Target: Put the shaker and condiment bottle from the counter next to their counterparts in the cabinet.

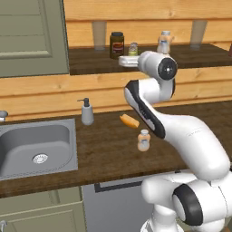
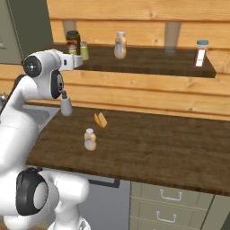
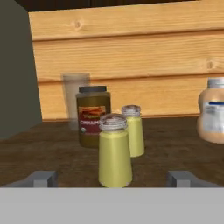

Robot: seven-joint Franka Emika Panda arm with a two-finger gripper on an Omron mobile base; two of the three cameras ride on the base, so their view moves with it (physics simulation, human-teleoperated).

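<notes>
Two shakers (image 3: 115, 151) stand together on the cabinet (image 1: 190, 59) floor toward its left end, the nearer one between the gripper's (image 3: 111, 178) wide-open jaws and untouched by them, its twin (image 3: 133, 130) just behind. So the bottle (image 1: 143, 140) looks like the next job: it stands alone in mid-counter (image 1: 104, 154), near the front edge.

It is probably light, stiff and smooth-sided, with a rounded body that could slip; the pale base below the bulge seems the safest hold, jaws level.

Largest nearby is the sink (image 1: 36, 147) at the counter's left end, then the soap dispenser (image 1: 87, 112) by the back wall and the orange block (image 1: 129, 120) just behind the bottle. None of them blocks a reach from above. In the cabinet, the brown jar (image 3: 92, 114) crowds the shakers, and the matching bottle (image 3: 213, 111) stands apart to the right with free floor beside it.
</notes>
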